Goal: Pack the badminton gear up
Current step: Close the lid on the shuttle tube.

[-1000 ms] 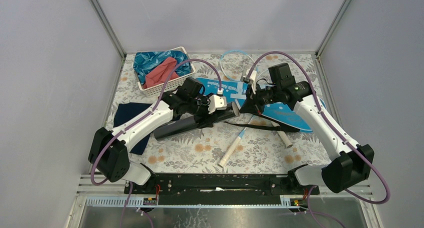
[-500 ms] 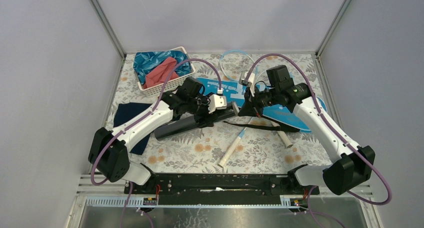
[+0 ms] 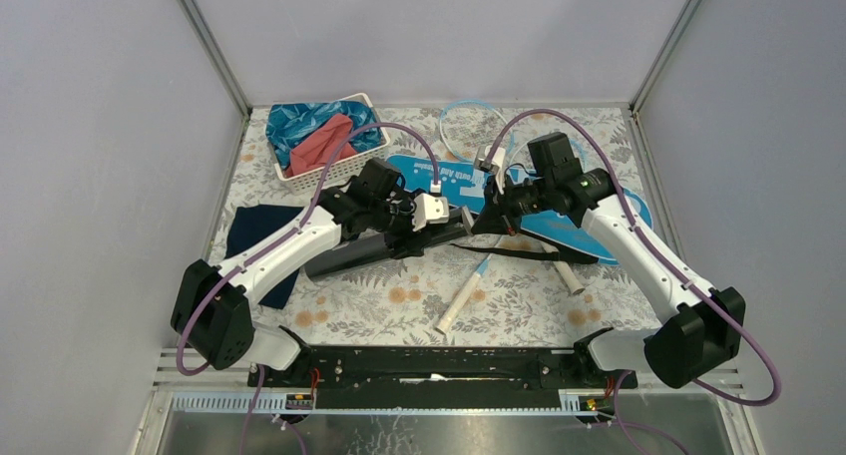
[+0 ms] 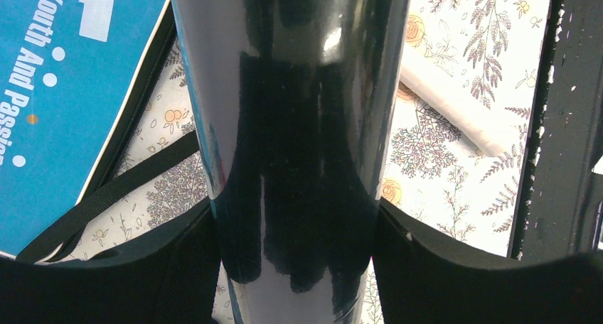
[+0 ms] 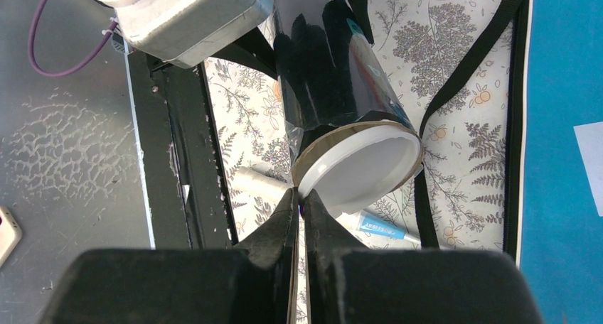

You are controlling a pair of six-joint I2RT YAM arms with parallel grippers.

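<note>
My left gripper [image 3: 407, 231] is shut around the long black tube [image 3: 369, 247], its jaws on either side of the tube in the left wrist view [image 4: 293, 224]. The tube [image 5: 323, 75] ends in a white cap [image 5: 363, 166]. My right gripper [image 3: 491, 214] is shut on the cap's rim [image 5: 300, 196]. The blue bag [image 3: 559, 211] lies behind, with its black strap [image 3: 529, 252]. One racket's white handle [image 3: 457, 303] lies below the tube. Another handle [image 3: 565, 272] pokes out by the bag. A light-blue racket head [image 3: 469, 126] lies at the back. No shuttlecocks show.
A white basket [image 3: 299, 176] with blue and red cloths stands at the back left. A navy cloth [image 3: 254, 230] lies at the left. The black rail [image 3: 439, 360] runs along the near edge. Grey walls enclose the floral table [image 3: 519, 305].
</note>
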